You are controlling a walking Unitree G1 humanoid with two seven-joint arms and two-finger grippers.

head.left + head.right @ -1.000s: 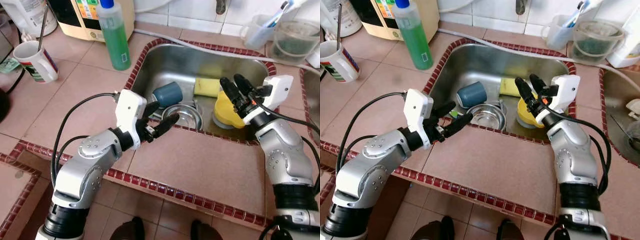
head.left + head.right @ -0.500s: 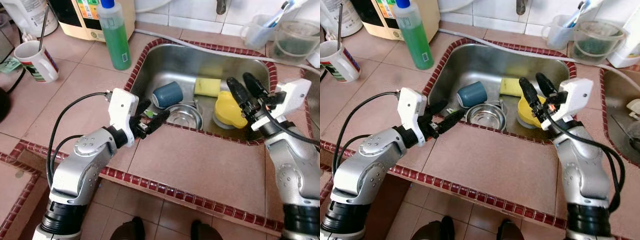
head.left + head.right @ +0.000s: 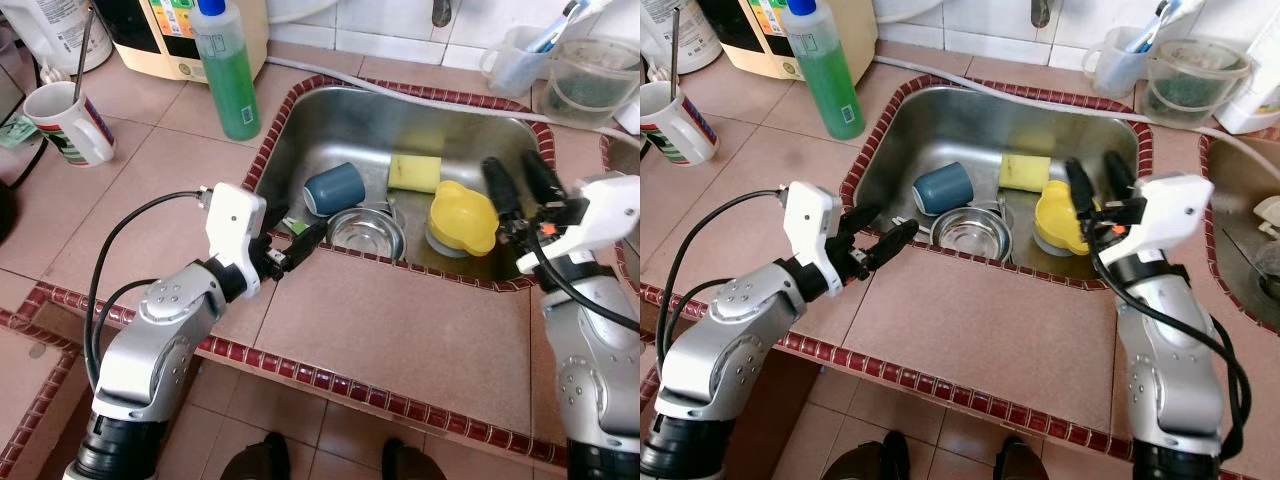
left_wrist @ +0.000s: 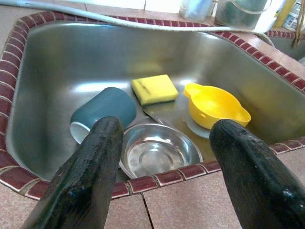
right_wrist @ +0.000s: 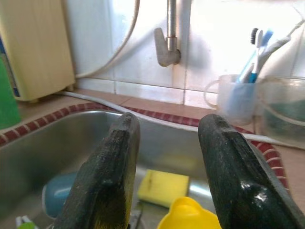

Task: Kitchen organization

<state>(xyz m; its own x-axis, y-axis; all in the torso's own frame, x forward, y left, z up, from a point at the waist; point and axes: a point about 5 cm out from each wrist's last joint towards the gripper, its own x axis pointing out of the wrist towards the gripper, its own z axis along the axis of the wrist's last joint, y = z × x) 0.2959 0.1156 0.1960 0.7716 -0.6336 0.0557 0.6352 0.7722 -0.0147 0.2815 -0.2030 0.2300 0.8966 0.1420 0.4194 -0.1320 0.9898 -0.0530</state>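
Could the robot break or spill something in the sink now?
Maybe. The right gripper hangs open well above and to the right of the yellow bowl, which sits tilted on a small plate, so a clumsy grab might tip it. The blue cup lies on its side against the metal bowl and could roll if bumped. The left gripper is open at the sink's brick edge and might scrape it.

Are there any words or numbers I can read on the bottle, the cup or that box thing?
None can be read.
Green soap bottle: a small pale label, too small to read.
Cream box behind it: a colourful printed panel, too blurred to read.
Striped mug: coloured bands, no letters I can make out.
Nothing written shows on the things in the sink.
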